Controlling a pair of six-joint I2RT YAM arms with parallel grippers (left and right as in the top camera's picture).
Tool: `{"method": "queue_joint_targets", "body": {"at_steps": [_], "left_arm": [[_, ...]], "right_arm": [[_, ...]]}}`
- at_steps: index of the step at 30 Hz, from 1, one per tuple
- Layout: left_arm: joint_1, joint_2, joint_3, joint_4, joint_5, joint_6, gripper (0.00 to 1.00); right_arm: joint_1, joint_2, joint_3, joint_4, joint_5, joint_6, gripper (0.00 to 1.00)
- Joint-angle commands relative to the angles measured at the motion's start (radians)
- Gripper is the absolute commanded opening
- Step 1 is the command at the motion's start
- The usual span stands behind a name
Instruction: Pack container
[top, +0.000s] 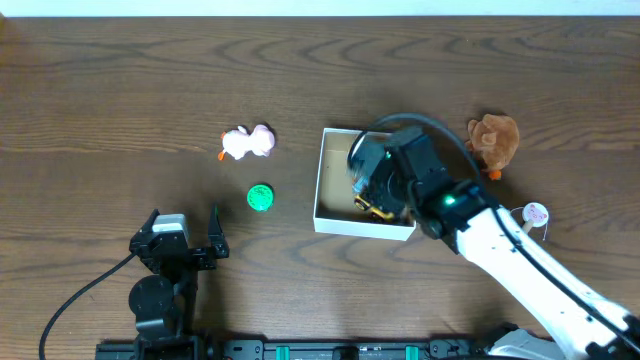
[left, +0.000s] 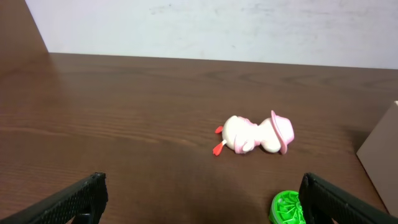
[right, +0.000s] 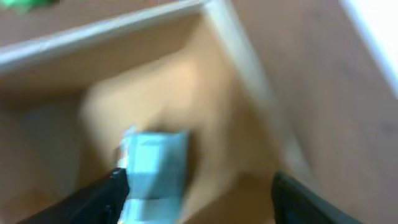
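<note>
Dark desk (top: 100, 110) carries the container (top: 355, 226), judged light and crushable, best pinched at one wall; left claw (left: 208, 199) gapes empty, right claw (right: 199, 193) parted over it.

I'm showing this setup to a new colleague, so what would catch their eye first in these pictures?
First the right gripper, above the white-walled container mid-table, fingers apart over something pale and blurred. Then the loose toys: a pink-hatted duck and a green round piece to the container's left, a brown plush to its right.
</note>
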Motion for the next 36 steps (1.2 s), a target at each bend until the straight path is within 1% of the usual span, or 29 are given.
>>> {"method": "queue_joint_targets", "body": {"at_steps": [1, 2, 4, 5, 6, 7, 9, 13, 17, 22, 27, 31, 36], "left_arm": [[-0.004, -0.006, -0.014, -0.035, -0.001, -0.005, 0.98], [-0.004, -0.006, -0.014, -0.035, -0.001, -0.005, 0.98], [-0.004, -0.006, -0.014, -0.035, -0.001, -0.005, 0.98], [-0.004, -0.006, -0.014, -0.035, -0.001, -0.005, 0.98], [-0.004, -0.006, -0.014, -0.035, -0.001, -0.005, 0.98], [-0.004, -0.006, -0.014, -0.035, -0.001, -0.005, 0.98], [-0.004, -0.006, -0.014, -0.035, -0.001, -0.005, 0.98], [-0.004, -0.006, -0.014, -0.035, -0.001, -0.005, 0.98], [-0.004, -0.006, -0.014, -0.035, -0.001, -0.005, 0.98], [-0.004, -0.006, -0.014, -0.035, -0.001, -0.005, 0.98], [-0.004, -0.006, -0.014, -0.035, -0.001, -0.005, 0.98], [-0.004, -0.006, -0.014, -0.035, -0.001, -0.005, 0.98], [-0.004, -0.006, -0.014, -0.035, -0.001, -0.005, 0.98]], "right_arm": [[-0.003, -0.080, 0.073, -0.012, 0.223, 0.227, 0.81], [-0.003, -0.108, 0.083, -0.024, 0.268, 0.266, 0.85], [-0.003, -0.165, 0.092, -0.051, 0.280, 0.290, 0.86], [-0.003, -0.198, 0.093, -0.060, 0.275, 0.291, 0.89], [-0.003, -0.237, 0.093, -0.066, 0.269, 0.291, 0.98], [-0.003, -0.269, 0.093, -0.070, 0.269, 0.291, 0.99], [-0.003, -0.344, 0.093, -0.090, 0.270, 0.305, 0.99], [-0.019, -0.445, 0.093, -0.122, 0.271, 0.380, 0.99], [-0.061, -0.489, 0.093, -0.154, 0.279, 0.456, 0.99], [-0.141, -0.488, 0.092, -0.216, 0.370, 0.613, 0.99], [-0.270, -0.447, 0.089, -0.271, 0.419, 0.774, 0.99], [-0.363, -0.372, 0.089, -0.274, 0.415, 0.792, 0.99], [-0.462, -0.224, 0.089, -0.252, 0.400, 0.814, 0.99]]}}
